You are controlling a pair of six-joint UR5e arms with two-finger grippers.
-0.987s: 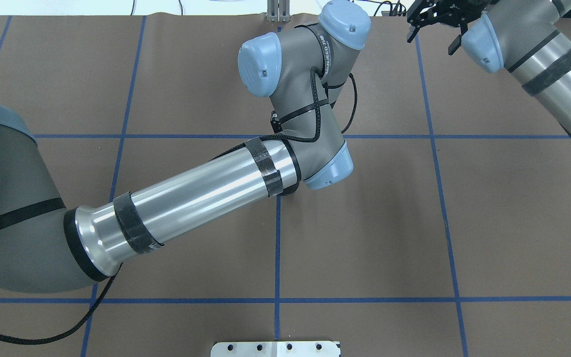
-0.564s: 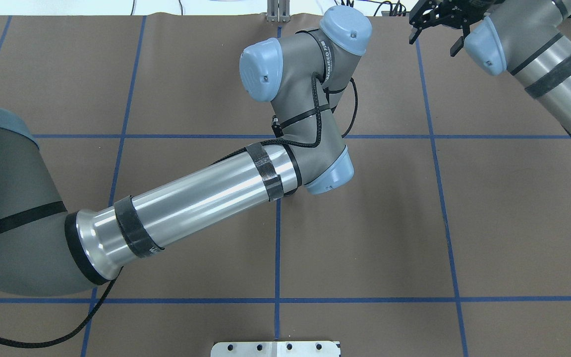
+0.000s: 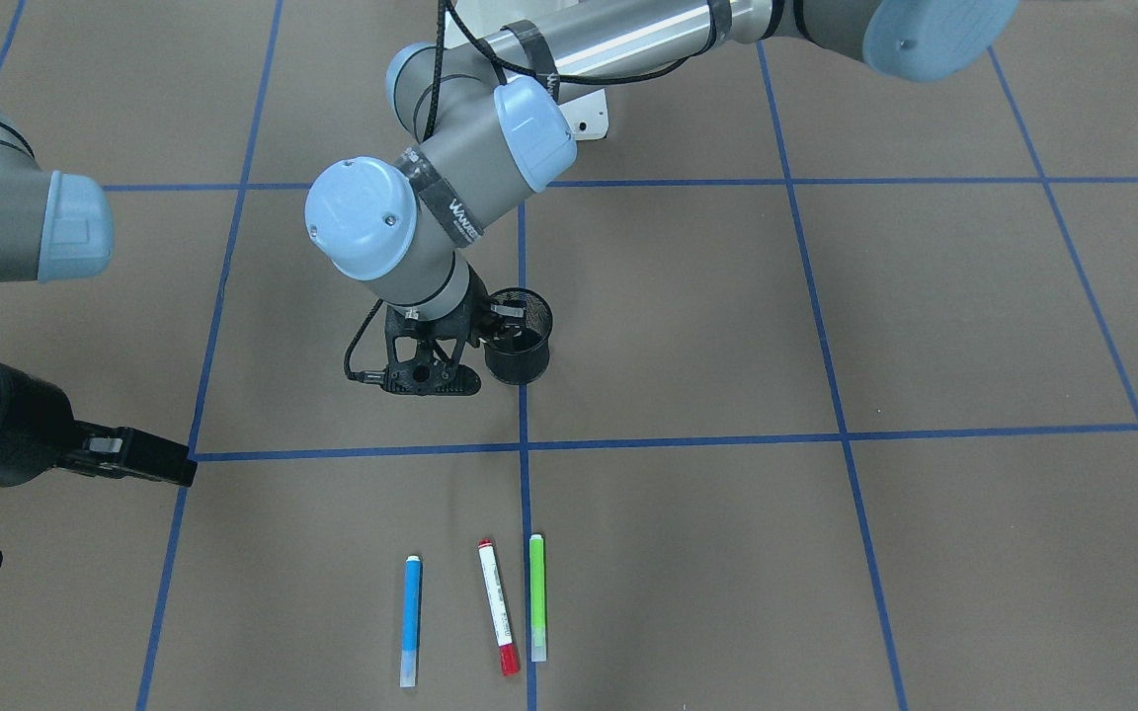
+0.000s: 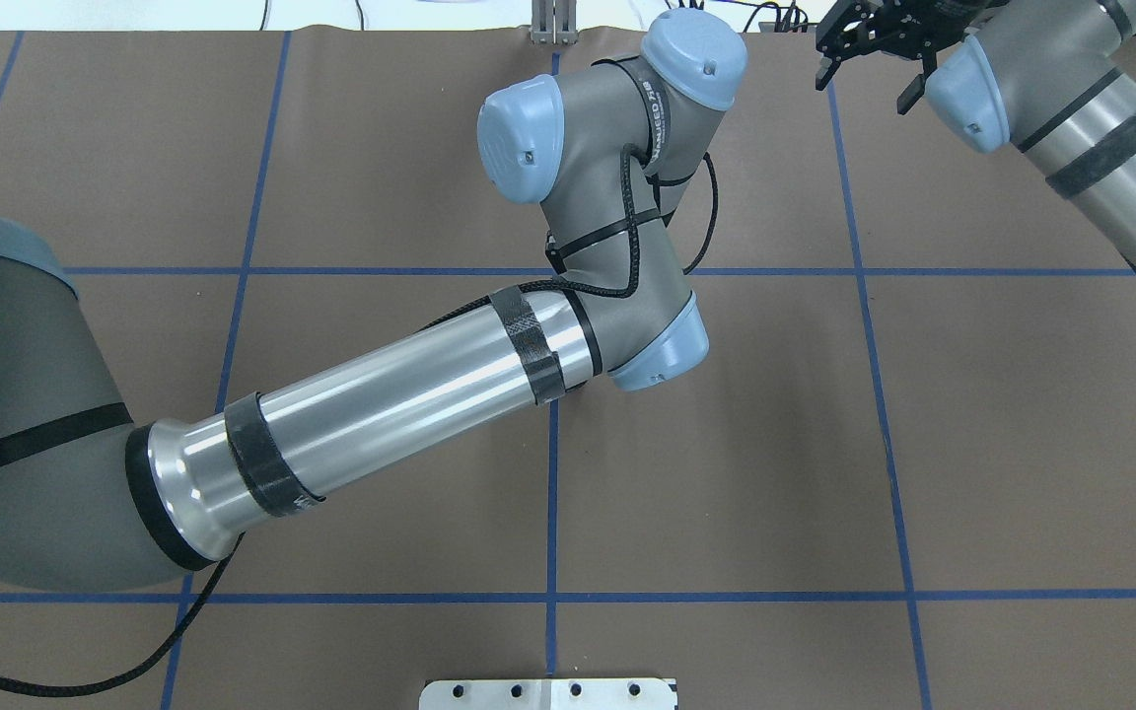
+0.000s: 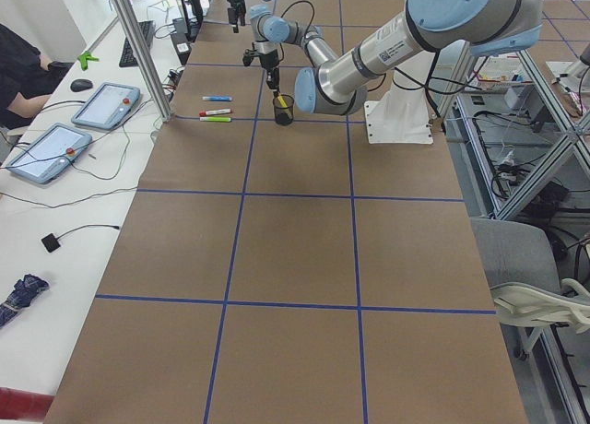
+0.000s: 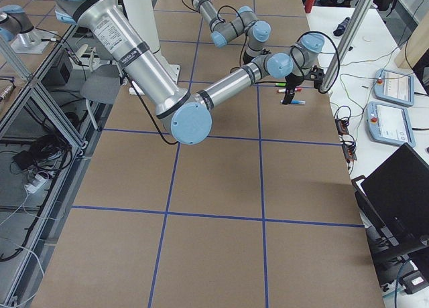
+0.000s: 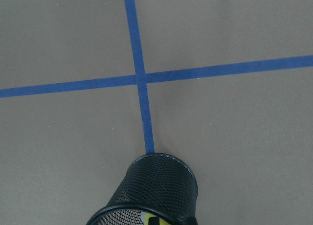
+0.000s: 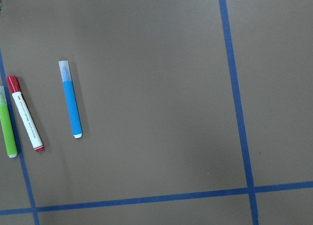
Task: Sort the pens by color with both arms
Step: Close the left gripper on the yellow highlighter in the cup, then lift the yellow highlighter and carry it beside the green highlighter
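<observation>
Left hand (image 3: pixel 502 326) hangs over black mesh cup (image 3: pixel 520 354) on counter (image 3: pixel 826 296) — spread or pinching, cannot tell. Yellow pen (image 7: pixel 152 218) shows inside cup. Blue pen (image 3: pixel 412 620), red-capped white pen (image 3: pixel 497 606), green pen (image 3: pixel 537 597) lie side by side, well apart from cup. Right hand (image 4: pixel 864 74) — fingers spread — hovers off to blue pen's side.

From across the brown blue-taped table (image 3: pixel 826 296) the front-facing camera looks steeply down, sharing the slim blue marker pen (image 3: pixel 412 620), low in its frame, with the closer, downward-looking right wrist camera's upper left.
</observation>
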